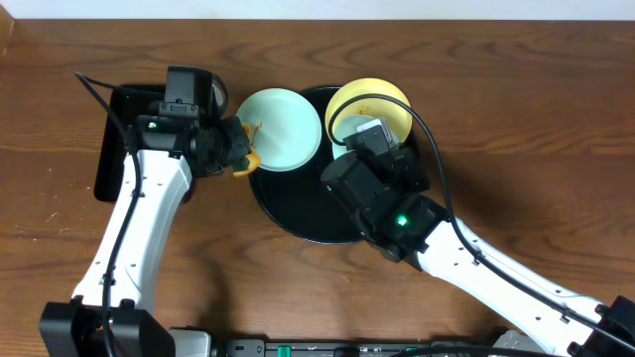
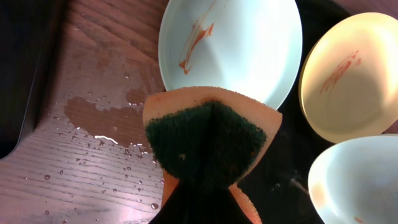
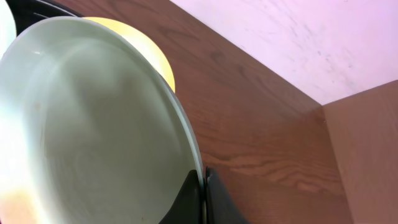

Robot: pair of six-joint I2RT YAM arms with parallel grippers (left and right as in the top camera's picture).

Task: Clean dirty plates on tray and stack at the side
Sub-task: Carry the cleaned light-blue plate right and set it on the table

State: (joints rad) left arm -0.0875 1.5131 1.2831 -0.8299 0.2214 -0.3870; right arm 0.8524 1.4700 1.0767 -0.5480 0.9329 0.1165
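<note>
The round black tray (image 1: 298,203) holds the plates. A pale blue-green plate (image 1: 280,129) with orange sauce streaks lies at the tray's left rim; it also shows in the left wrist view (image 2: 249,43). A pale yellow plate (image 1: 372,99) with a streak lies at the back right, and shows in the left wrist view (image 2: 348,81). My left gripper (image 1: 233,147) is shut on an orange and green sponge (image 2: 211,137), just left of the first plate. My right gripper (image 3: 202,186) is shut on the rim of the second blue-green plate (image 3: 93,124), tilted up over the tray.
A smaller rectangular black tray (image 1: 111,149) lies at the far left under the left arm. Water drops and a wet patch (image 2: 99,118) lie on the wooden table between it and the round tray.
</note>
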